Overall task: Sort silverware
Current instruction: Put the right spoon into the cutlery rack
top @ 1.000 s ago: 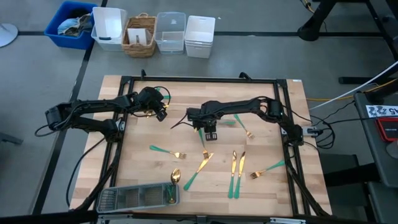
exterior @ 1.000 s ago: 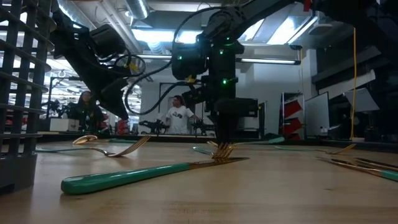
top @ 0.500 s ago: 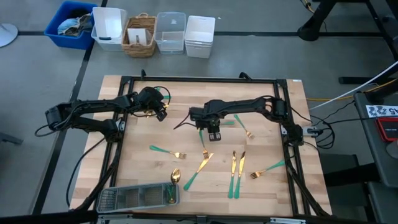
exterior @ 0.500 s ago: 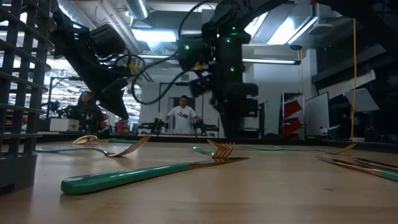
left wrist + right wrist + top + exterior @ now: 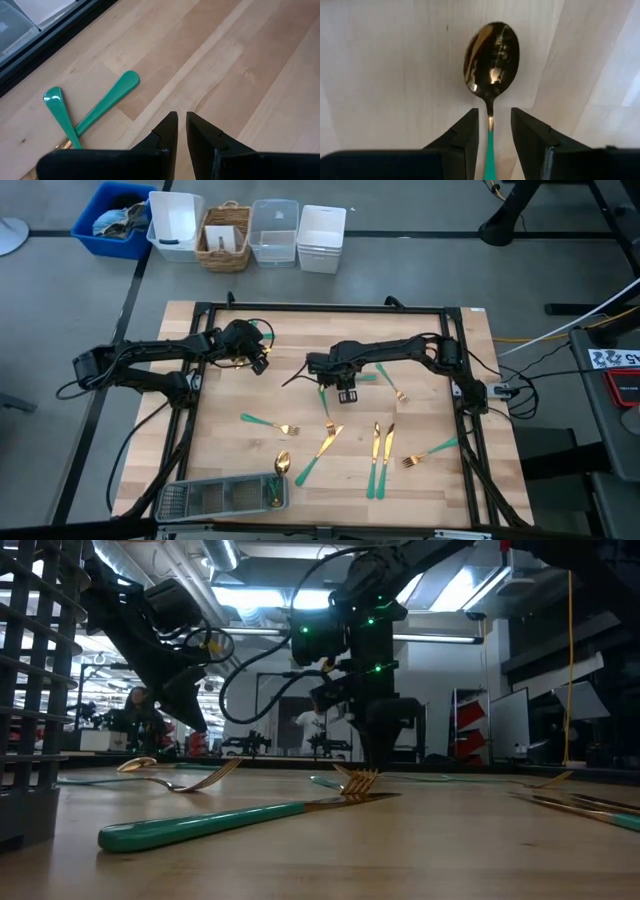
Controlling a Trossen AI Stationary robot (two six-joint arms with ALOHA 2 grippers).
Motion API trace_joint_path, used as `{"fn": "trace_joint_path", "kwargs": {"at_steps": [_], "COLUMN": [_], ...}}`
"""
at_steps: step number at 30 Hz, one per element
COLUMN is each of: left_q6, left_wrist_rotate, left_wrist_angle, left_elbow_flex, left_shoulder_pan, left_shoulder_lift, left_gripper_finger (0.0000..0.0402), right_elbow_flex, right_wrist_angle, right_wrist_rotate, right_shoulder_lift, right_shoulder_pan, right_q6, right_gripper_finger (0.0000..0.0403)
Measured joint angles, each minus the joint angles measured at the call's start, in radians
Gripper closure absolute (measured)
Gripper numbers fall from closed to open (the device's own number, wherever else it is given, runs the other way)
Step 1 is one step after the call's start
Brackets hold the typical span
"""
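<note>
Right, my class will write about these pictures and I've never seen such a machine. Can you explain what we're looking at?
It is a robot with two dark arms, each ending in a two-finger gripper, working at a wooden table. One picture looks straight down on the table, one looks level across its top, and the other two come from cameras on the arms' wrists.

Gold cutlery with green handles lies scattered on the table, and a grey mesh tray sits at the near edge.

The right gripper is open at mid-table. Its fingers stand on either side of a spoon without touching it, so nothing is held yet.

The left gripper waits near the far left side, nearly shut and empty, beside two crossed handles.
</note>
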Motion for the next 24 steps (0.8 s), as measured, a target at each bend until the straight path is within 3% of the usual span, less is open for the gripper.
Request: {"fn": "trace_joint_path", "kwargs": {"at_steps": [13,16,21,24], "left_q6": [0.0,0.0,0.0,0.0], "left_wrist_rotate": [0.0,0.0,0.0,0.0], "left_wrist_angle": [0.0,0.001,0.001,0.003], "left_elbow_flex": [0.0,0.0,0.0,0.0], "left_shoulder_pan": [0.0,0.0,0.0,0.0], "left_shoulder_lift": [0.0,0.0,0.0,0.0], "left_gripper_finger": [0.037,0.037,0.037,0.037], "right_elbow_flex": [-0.089,-0.09,-0.09,-0.091], "right_wrist_angle": [0.055,0.064,0.064,0.064], "right_wrist_rotate": [-0.078,-0.085,-0.085,-0.085], "right_shoulder_lift": [-0.004,-0.004,-0.002,-0.001], "right_shoulder_pan": [-0.026,-0.027,-0.025,-0.025], "right_q6": [0.001,0.0,0.0,0.0], "right_gripper_finger": [0.029,0.0313,0.0385,0.0387]}}
